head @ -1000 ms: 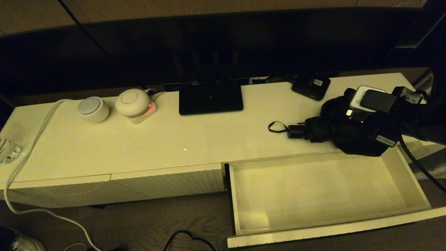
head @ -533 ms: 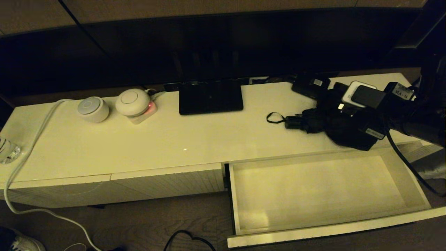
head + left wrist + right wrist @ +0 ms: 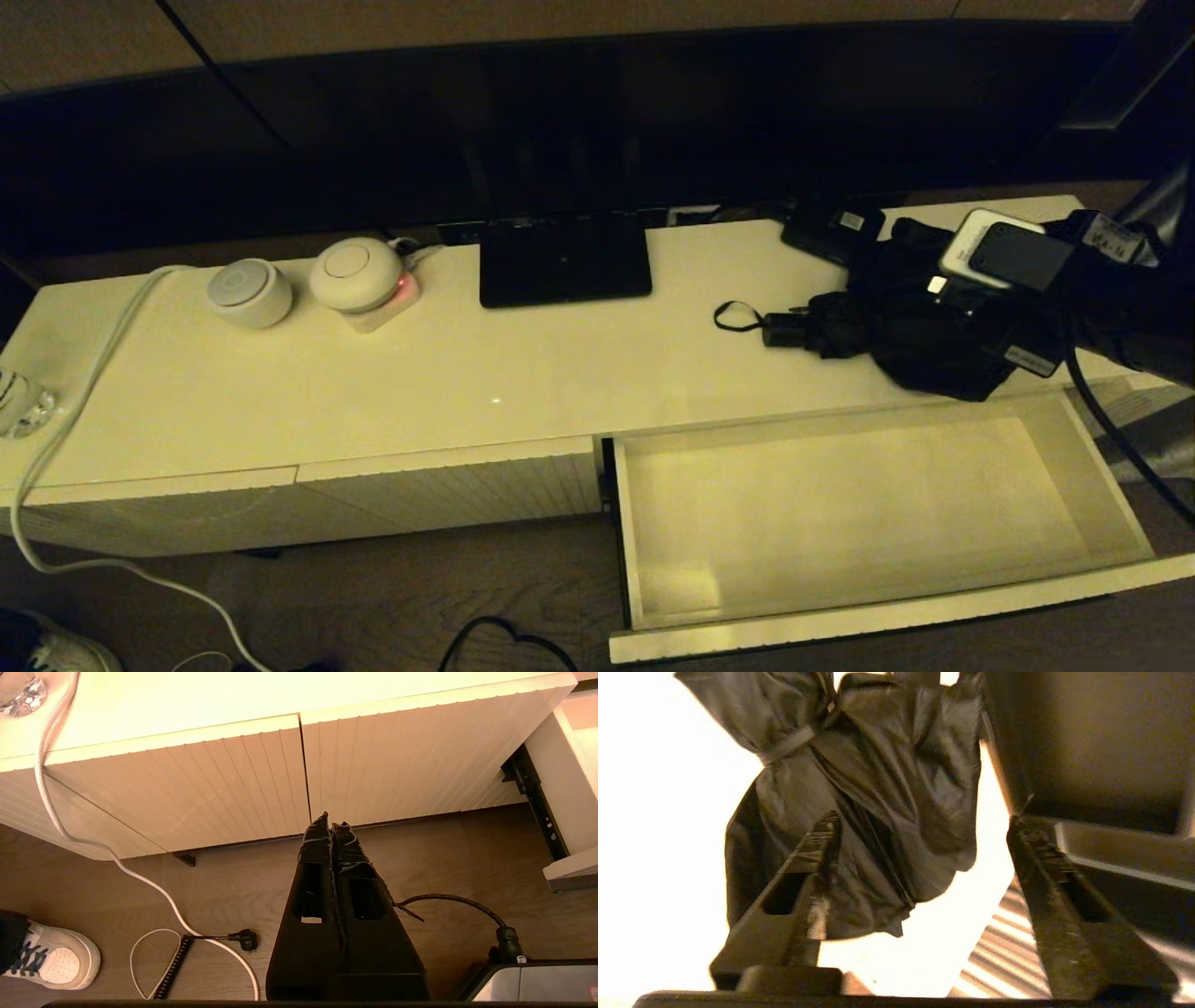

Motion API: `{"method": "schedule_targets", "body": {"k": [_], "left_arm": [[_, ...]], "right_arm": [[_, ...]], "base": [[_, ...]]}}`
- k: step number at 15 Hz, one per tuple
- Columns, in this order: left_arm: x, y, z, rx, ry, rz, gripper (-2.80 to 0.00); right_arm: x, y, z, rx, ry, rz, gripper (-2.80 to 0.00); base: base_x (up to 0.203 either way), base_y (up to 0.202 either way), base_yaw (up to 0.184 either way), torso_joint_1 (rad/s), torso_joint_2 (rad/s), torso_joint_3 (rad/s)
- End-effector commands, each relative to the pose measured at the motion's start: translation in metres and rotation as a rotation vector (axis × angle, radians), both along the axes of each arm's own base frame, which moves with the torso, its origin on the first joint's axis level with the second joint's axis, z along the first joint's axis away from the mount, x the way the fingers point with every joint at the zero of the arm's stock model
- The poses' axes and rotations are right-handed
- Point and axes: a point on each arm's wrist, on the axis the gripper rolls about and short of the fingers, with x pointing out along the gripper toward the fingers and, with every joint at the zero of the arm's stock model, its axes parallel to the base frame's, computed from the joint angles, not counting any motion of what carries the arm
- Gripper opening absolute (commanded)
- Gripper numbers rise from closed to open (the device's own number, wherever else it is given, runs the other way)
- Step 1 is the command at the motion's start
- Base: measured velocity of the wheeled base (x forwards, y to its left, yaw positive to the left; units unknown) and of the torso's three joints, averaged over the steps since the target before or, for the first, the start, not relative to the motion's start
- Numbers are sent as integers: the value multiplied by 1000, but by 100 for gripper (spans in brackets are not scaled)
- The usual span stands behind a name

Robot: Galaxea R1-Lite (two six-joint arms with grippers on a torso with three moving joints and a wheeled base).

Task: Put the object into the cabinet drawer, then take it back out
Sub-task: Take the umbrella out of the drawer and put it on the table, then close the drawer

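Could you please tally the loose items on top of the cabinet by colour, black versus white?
Black: 3 – umbrella, flat stand, small box
White: 2 – round puck, domed device
Total: 5

A living room in a home — a long cream cabinet [image 3: 373,392] stands on wood flooring [image 3: 233,891], with a dark TV screen [image 3: 597,121] on its stand [image 3: 564,258], two round white gadgets [image 3: 248,291] and a trailing white cable [image 3: 84,392].
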Motion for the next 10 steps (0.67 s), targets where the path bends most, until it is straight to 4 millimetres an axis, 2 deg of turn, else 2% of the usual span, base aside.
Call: {"method": "schedule_targets", "body": {"k": [1,2,3,4,7,10], "left_arm": [[0,0,-1,0,3,0,-280],[0,0,-1,0,3,0,-280],[0,0,-1,0,3,0,-280],[0,0,-1,0,3,0,-280],[0,0,-1,0,3,0,-280],[0,0,-1,0,3,0,-280]], "right_arm": [[-30,-3,11,-17,-43,18,0],[-41,-6,10,-24,-33,20,0],[-55,-9,7,-34,-15,23,-189],[-68,-12,0,-54,31,28,-280],[-102,-20,-25,-78,168,64,-280],[-128,-23,-65,-54,313,170,-280]], "base": [[0,0,0,0,0,0],[0,0,0,0,0,0],[0,0,0,0,0,0],[0,0,0,0,0,0],[0,0,0,0,0,0],[0,0,0,0,0,0]]}}
